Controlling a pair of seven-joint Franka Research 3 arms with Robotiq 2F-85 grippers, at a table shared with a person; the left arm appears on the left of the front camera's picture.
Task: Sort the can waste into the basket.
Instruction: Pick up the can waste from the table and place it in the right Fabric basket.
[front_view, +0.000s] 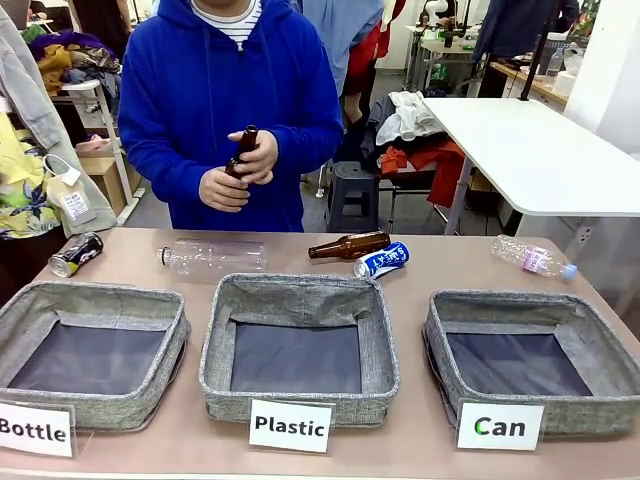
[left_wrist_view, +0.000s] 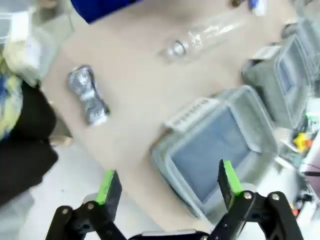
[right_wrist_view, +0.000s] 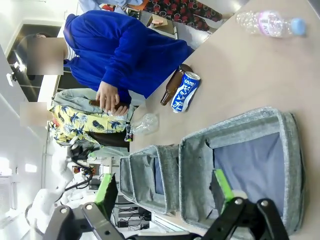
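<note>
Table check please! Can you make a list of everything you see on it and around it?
Surface: tan table, no spills seen.
Job's things: blue can lies beside a lying brown bottle; black and silver can lies near the left edge; Can basket holds no cans yet.
Clutter: two clear plastic bottles, lying; Plastic basket; Bottle basket.
Grippers: left tool open; right tool open; both hold nothing.
Cables: nothing seen on the table.
Surroundings: a person's hands hold a second brown bottle; white table and stool behind.
</note>
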